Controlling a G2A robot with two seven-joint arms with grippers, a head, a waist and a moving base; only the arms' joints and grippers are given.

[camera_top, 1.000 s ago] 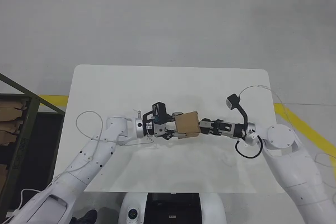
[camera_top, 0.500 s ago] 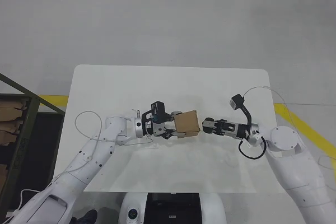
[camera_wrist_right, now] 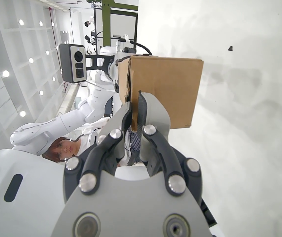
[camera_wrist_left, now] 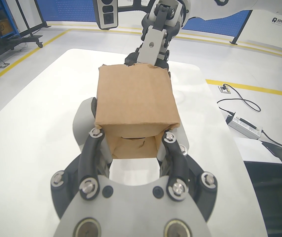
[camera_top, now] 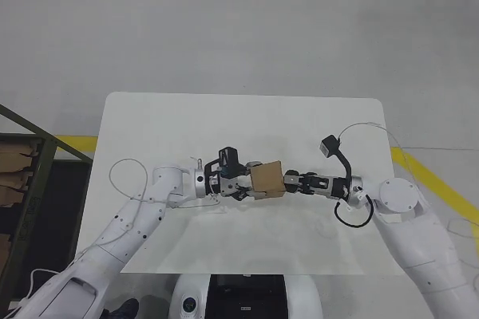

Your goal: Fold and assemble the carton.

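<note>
A small brown carton [camera_top: 267,179] hangs above the middle of the white table [camera_top: 223,120], held between both arms. My left gripper [camera_top: 243,185] is shut on its open end, one finger on each side wall [camera_wrist_left: 133,136]; the hollow inside of the carton [camera_wrist_left: 134,97] faces that wrist. My right gripper [camera_top: 287,182] meets the opposite end. In the right wrist view its fingers [camera_wrist_right: 134,104] are pinched together on a torn flap edge of the carton [camera_wrist_right: 165,87]. The left wrist view has the right gripper [camera_wrist_left: 151,60] behind the carton's far edge.
A dark crate holding flat cardboard pieces [camera_top: 8,175] stands off the table's left side. Thin cables loop over the table near each arm [camera_top: 124,171] [camera_top: 367,127]. Yellow floor tape [camera_top: 415,171] runs beside the table.
Half a second ago my right gripper had drawn back from the carton; now it is at the carton's end again. The left gripper and carton have shifted only slightly.
</note>
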